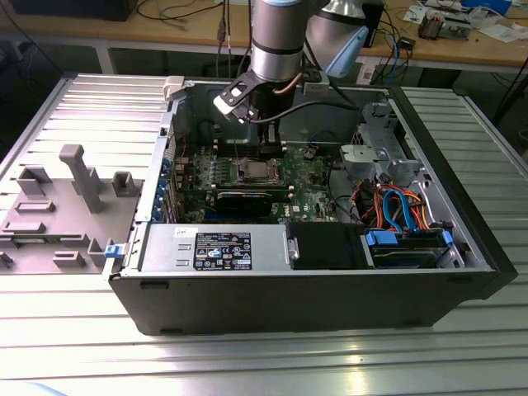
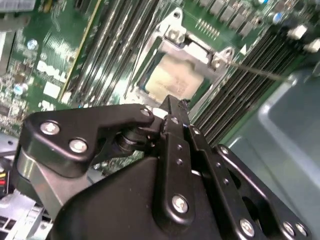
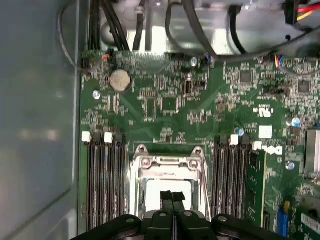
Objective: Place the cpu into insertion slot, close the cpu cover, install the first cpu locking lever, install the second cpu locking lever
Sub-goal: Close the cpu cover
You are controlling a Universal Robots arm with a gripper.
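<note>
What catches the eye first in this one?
The black gripper, fingertips pressed together, hangs just over the pale silver-grey square cpu, framed by the thin silvery metal cpu cover on the green circuit board. In the exterior view, the silver-grey robot arm reaches down into the open black computer case.

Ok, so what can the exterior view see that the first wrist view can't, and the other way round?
Exterior view: the whole black computer case, the shiny silver robot arm, and a grey plastic tray beside the case. First wrist view: little white clips on the long black memory slots, and the black gripper shut in front of the pale silver-grey square cpu. Both: the green circuit board and the silvery square cpu cover.
</note>
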